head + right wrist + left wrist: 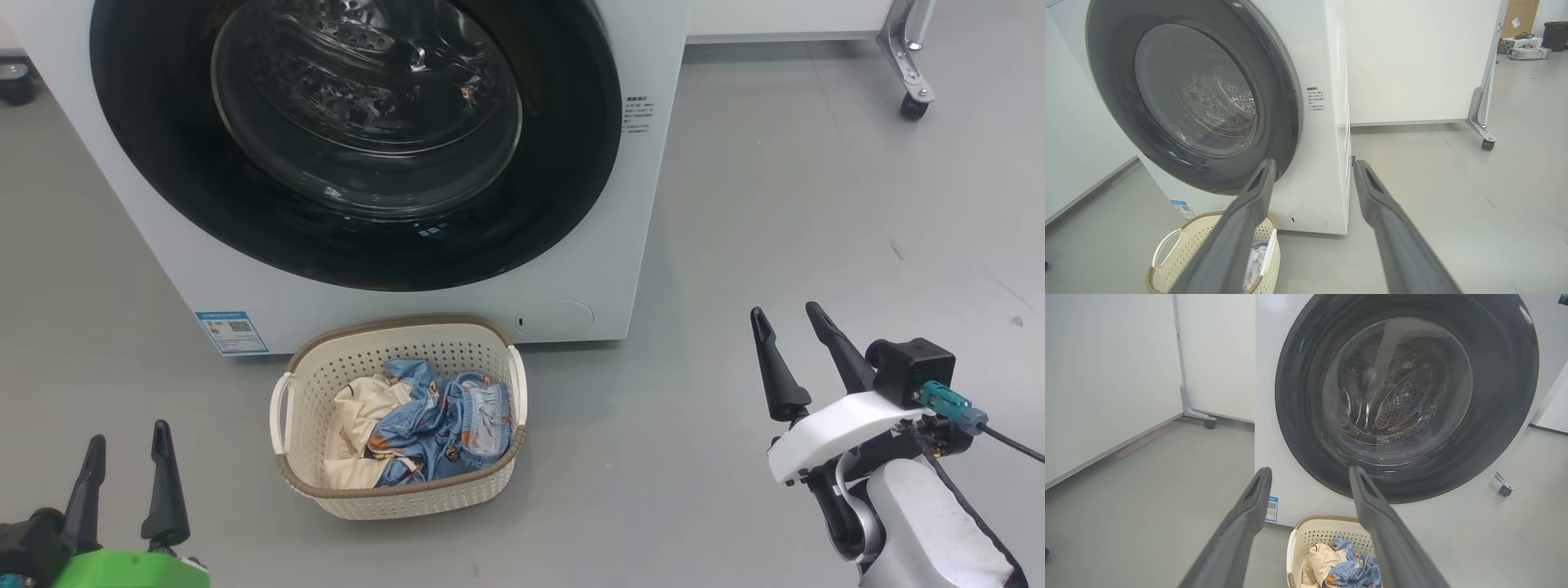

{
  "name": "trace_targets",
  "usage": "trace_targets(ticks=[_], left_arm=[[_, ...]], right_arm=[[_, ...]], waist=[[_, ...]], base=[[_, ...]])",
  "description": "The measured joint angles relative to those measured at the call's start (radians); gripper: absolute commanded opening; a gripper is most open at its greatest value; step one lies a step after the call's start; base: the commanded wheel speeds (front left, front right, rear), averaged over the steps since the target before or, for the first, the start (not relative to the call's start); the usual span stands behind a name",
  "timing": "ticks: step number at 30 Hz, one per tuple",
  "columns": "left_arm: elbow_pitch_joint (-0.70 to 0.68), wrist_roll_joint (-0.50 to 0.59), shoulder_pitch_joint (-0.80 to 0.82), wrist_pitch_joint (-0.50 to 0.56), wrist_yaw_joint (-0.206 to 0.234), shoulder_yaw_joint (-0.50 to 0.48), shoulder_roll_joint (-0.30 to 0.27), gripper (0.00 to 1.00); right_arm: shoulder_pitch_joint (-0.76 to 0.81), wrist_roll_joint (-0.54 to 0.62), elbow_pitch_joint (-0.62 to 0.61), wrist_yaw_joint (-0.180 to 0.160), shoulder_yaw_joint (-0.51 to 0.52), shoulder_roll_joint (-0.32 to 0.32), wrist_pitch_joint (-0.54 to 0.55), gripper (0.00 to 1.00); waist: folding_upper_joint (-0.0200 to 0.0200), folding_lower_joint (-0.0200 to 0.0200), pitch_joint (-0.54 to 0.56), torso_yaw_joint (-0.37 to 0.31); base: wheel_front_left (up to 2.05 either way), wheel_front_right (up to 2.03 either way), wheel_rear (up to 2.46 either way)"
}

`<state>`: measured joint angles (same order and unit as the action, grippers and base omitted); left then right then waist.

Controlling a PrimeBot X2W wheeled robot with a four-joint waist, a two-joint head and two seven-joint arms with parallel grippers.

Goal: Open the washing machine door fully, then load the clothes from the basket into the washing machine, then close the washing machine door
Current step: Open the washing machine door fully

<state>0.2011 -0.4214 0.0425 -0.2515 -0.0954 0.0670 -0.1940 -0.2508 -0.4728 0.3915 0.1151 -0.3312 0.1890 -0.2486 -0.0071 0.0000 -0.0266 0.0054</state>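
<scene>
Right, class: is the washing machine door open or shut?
Shut. The door lies flush against the washing machine front, no gap at its rim; the drum is seen through its glass.

A: Site type?
B: A test lab, not a home laundry room. Indicators: white partition walls [1412, 61] on metal feet [1476, 110], each with a castor [1488, 143]; a bare, smooth grey floor [1453, 204]; a washing machine [571, 282] standing directly on that floor.
A: Further indicators?
B: Electronic gear [1525, 43] with cables at the far end, beside a black bin [1555, 34].
</scene>
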Motion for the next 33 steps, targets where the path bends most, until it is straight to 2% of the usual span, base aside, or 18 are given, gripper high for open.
trace_targets(ticks=[16, 33], left_arm=[[0.0, 0.003, 0.0, 0.0, -0.008, -0.002, 0.003, 1.0], [0.002, 0.017, 0.0, 0.0, -0.008, -0.012, 0.005, 1.0]], right_arm=[[0.0, 0.007, 0.007, 0.003, 0.001, -0.003, 0.0, 1.0], [0.0, 0.007, 0.009, 0.008, 0.008, -0.007, 0.0, 1.0]], waist=[[0.0, 0.0, 0.001, 0.004], [0.0, 0.0, -0.003, 0.005]], base=[[0.6, 0.6, -1.19], [0.21, 0.21, -0.42]])
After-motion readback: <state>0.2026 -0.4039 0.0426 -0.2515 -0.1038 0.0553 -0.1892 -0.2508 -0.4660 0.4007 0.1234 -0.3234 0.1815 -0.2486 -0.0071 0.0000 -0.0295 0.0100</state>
